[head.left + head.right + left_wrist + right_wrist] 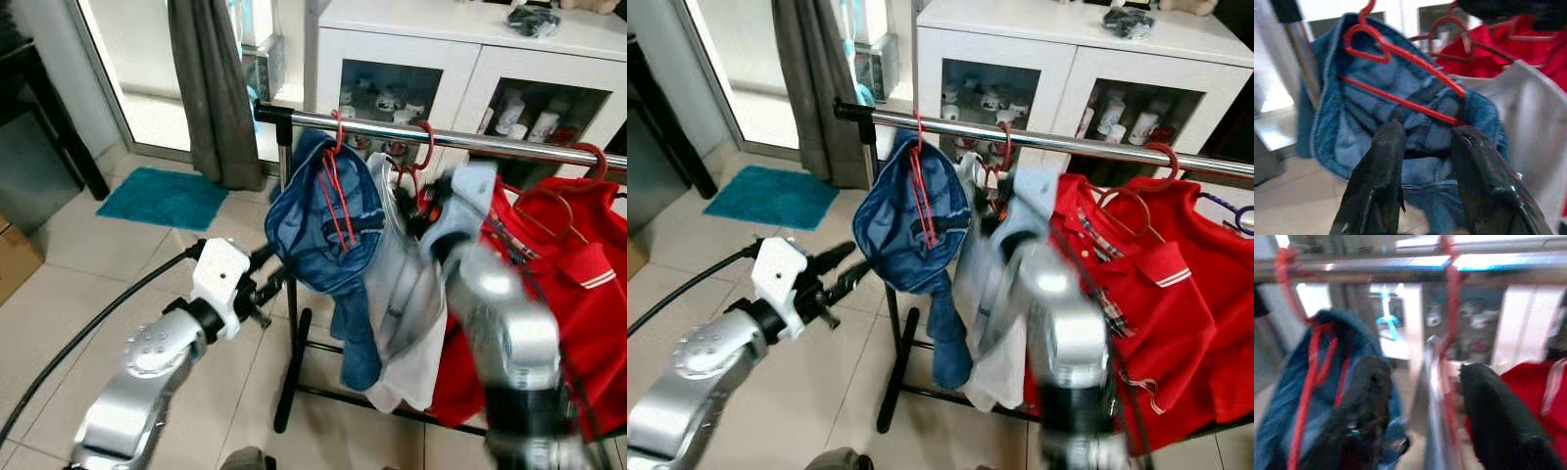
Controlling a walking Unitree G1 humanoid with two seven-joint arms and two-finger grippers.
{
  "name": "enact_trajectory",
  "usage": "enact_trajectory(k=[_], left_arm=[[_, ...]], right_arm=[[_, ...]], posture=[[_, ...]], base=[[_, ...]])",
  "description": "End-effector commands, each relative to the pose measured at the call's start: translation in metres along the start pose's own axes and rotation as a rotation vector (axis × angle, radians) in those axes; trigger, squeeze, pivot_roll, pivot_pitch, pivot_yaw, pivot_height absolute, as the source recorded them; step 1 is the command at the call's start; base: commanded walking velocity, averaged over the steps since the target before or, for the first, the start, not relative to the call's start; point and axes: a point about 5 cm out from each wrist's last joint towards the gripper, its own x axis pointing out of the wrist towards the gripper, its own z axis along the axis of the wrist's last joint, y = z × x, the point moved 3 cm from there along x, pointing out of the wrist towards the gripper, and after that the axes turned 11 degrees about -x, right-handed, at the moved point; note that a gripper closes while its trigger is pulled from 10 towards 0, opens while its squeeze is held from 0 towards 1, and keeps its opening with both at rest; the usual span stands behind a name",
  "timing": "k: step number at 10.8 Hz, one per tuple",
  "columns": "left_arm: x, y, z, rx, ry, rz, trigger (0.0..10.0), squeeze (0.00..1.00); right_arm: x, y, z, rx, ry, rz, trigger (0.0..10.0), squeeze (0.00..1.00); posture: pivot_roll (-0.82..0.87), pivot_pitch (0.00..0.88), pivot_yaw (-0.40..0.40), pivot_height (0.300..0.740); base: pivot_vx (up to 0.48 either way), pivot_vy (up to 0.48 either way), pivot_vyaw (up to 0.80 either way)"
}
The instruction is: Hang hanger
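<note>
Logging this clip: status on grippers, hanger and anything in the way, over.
Left gripper open, short of the blue garment. Right gripper open, raised at the white garment's red hanger, hooked on the rail. Red shirts crowd alongside.

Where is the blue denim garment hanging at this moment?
The blue denim garment hangs on a red hanger at the left end of the metal rail, beside the white garment.

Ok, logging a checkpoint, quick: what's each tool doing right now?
Left tool: open, empty, facing the blue garment.
Right tool: open, the red hanger between its fingers, not gripped.
</note>
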Motion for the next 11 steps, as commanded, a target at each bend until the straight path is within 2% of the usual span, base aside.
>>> enact_trajectory(k=[1,11], left_arm=[[-0.0019,-0.004,0.0036,-0.007,0.001,-0.037,10.0,0.0],[-0.0019,-0.004,0.0036,-0.007,0.001,-0.037,10.0,0.0]], right_arm=[[0.0011,-0.0077,-0.0021,-0.01,0.027,-0.032,10.0,1.0],[0.0011,-0.0077,-0.0021,-0.01,0.027,-0.032,10.0,1.0]], posture=[[0.13,0.01,-0.008,0.74],[0.13,0.01,-0.008,0.74]], base=[[0.0,0.0,0.0],[0.0,0.0,0.0]])
